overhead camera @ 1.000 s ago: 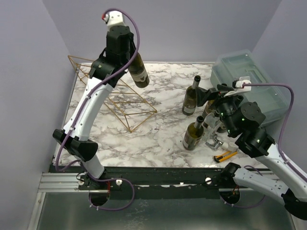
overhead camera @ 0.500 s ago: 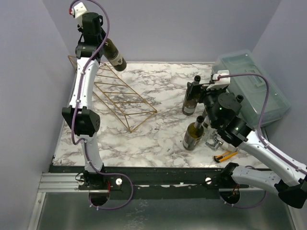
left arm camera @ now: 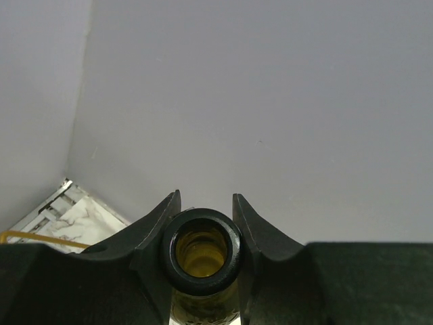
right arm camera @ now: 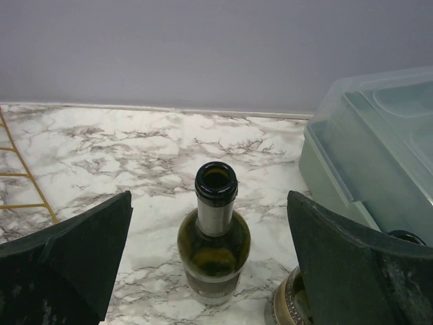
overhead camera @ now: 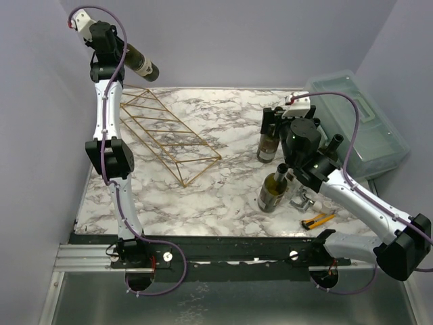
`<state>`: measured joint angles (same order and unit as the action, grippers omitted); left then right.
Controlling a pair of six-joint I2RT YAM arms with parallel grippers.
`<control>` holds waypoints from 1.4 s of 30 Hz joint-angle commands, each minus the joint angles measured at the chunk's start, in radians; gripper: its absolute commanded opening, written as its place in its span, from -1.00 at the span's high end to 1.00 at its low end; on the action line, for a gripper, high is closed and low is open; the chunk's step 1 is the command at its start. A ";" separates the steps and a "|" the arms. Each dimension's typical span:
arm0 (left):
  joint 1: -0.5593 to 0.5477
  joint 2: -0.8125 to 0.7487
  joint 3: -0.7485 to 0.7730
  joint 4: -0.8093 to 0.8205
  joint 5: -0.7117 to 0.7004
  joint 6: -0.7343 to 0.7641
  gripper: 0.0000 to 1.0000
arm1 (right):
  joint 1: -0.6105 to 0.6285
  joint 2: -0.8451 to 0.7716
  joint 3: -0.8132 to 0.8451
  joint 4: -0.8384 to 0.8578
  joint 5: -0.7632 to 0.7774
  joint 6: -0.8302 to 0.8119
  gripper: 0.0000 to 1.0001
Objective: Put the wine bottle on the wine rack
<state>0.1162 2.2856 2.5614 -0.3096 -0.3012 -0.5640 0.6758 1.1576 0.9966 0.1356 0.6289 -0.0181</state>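
L arm: white links, blk joint housings | R arm: same white/blk | purple cable trails back from fingers along each arm | white connector block behind fingers, red dot on L one | L fingers: matte blk, pointed wedge tips | R fingers: blk, broad slanted slabs, light specks

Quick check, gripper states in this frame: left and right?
Left gripper: closed on the wine bottle, gripped at its neck.
Right gripper: open, holding nothing.
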 commanded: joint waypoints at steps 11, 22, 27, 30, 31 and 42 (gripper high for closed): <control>0.006 0.116 0.052 0.362 -0.061 0.009 1.00 | -0.027 0.052 0.022 0.038 -0.062 0.016 -1.00; 0.018 0.178 0.040 0.372 -0.094 0.042 1.00 | -0.027 0.052 0.030 0.027 -0.084 0.015 -1.00; 0.026 0.190 0.037 0.347 -0.091 0.013 1.00 | -0.027 0.051 0.032 0.026 -0.089 0.015 -1.00; 0.025 0.168 0.004 0.345 -0.095 0.017 1.00 | -0.027 0.050 0.031 0.023 -0.096 0.015 -1.00; 0.025 0.163 0.000 0.341 -0.098 0.022 1.00 | -0.029 0.050 0.031 0.022 -0.097 0.015 -1.00; 0.032 0.121 -0.023 0.282 -0.094 0.025 1.00 | -0.028 0.041 0.025 0.020 -0.115 0.015 -1.00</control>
<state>0.1337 2.4969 2.5381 -0.1062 -0.3748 -0.5117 0.6525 1.2045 0.9974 0.1413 0.5335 -0.0151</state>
